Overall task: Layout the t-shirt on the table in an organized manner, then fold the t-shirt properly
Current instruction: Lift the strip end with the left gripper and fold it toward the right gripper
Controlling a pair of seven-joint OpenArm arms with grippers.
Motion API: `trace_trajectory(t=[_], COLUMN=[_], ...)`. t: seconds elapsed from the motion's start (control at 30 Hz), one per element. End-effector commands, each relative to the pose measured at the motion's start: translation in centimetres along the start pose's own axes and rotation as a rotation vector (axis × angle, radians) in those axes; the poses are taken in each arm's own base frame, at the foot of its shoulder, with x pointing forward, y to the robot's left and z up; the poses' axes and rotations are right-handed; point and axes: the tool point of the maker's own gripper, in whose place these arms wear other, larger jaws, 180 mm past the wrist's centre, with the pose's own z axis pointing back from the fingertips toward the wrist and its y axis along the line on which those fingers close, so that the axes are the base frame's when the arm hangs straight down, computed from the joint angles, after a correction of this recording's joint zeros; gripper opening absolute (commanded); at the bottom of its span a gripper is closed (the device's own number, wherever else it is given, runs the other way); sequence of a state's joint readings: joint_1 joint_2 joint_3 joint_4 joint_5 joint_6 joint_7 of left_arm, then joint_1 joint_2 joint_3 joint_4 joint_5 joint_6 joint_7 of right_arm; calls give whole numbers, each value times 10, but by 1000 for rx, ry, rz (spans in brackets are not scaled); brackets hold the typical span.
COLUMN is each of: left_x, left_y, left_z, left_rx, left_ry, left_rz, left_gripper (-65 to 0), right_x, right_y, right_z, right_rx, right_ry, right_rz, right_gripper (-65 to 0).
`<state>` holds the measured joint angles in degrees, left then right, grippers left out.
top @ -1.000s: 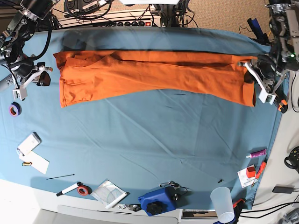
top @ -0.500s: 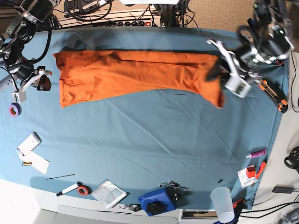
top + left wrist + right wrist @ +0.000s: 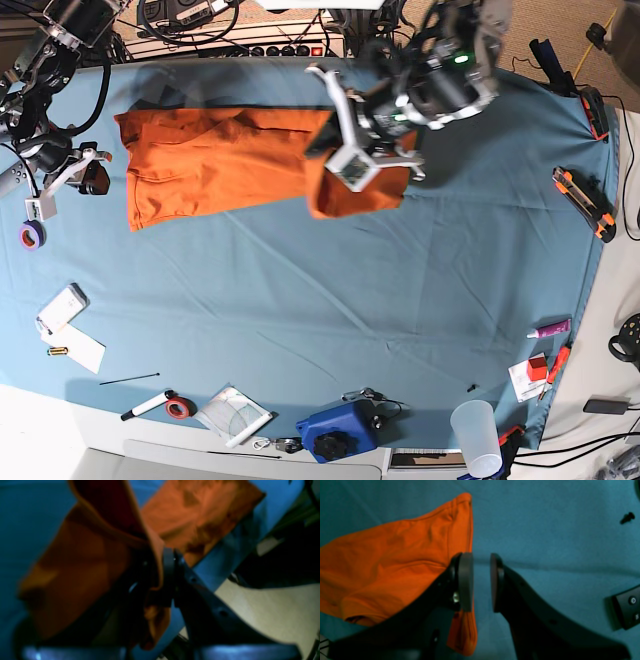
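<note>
**Operator:** Report the location of the t-shirt (image 3: 215, 160) and the status of each pincer.

**Technician:** The t-shirt lies on the far half of the desk (image 3: 400, 300), with one end lifted and doubled toward the middle. The left pincer (image 3: 165, 580) is closed on a hem of the orange fabric, which hangs from it above the desk. The right pincer (image 3: 481, 580) is parted with nothing between its pads; it sits just beside the shirt's other end.

**Operator:** Handling characteristics?

**Technician:** Judged light, soft and limp. It drapes from any single grip point and will likely bunch if dragged. Recommended hold: a hem or corner edge, pinching both layers, with the opposite end kept flat against the desk.
</note>
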<state>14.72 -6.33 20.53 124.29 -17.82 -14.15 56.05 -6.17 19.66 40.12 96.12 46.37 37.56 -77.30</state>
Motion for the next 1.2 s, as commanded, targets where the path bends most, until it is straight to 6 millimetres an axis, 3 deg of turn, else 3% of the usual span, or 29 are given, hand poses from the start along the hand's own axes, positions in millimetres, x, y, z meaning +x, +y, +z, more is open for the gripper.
trace_trajectory(t=[0.0, 0.17, 0.27, 0.33, 0.5, 0.6, 0.7, 0.8, 0.93, 1.1, 1.17], left_x=[8, -1, 15, 27, 55, 61, 39, 6, -26, -56, -60], left_y=[-5, -11, -11, -13, -29, -18, 22, 56, 57, 59, 62], left_z=[-5, -29, -30, -31, -14, 1, 9, 21, 20, -5, -7], left_rx=[-19, -47, -45, -48, -82, 5, 230, 401, 387, 346, 349], left_ry=[-28, 7, -56, -93, -143, -148, -65, 47, 122, 174, 193], left_rz=[-1, 14, 16, 21, 15, -42, -29, -40, -26, 1, -1], left_gripper=[-650, -646, -459, -403, -404, -405, -406, -459, -528, -536, -536], right_x=[17, 17, 18, 19, 20, 20, 21, 25, 34, 38, 39], right_y=[-3, -3, -3, -3, -3, -3, -2, 3, 14, 19, 19], right_z=[7, 7, 7, 7, 7, 7, 7, 7, 9, 11, 11], right_rx=[-12, -13, -12, -12, -12, -12, -5, 23, 87, 117, 116], right_ry=[-53, -53, -57, -62, -69, -69, -73, -95, -146, -169, -168], right_rz=[26, 26, 26, 27, 30, 30, 28, 21, 3, -5, -4], right_gripper=[-523, -523, -523, -523, -523, -523, -523, -523, -523, -523, -523])
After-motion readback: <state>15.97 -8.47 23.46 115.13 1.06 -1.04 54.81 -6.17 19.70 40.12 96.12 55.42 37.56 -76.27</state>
